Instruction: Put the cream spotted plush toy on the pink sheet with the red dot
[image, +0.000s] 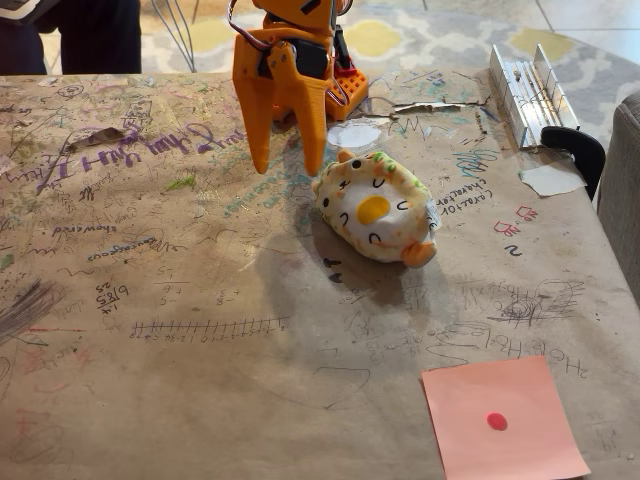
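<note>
Hovering with fingers spread, empty, the gripper (288, 170) just left of the cream spotted plush toy (376, 208) lying mid-table; well apart at the near right, the pink sheet with the red dot (503, 420).

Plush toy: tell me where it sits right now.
In the fixed view the plush toy lies on its side on the table, right of centre, just below-right of the orange gripper, well above the pink sheet.
</note>
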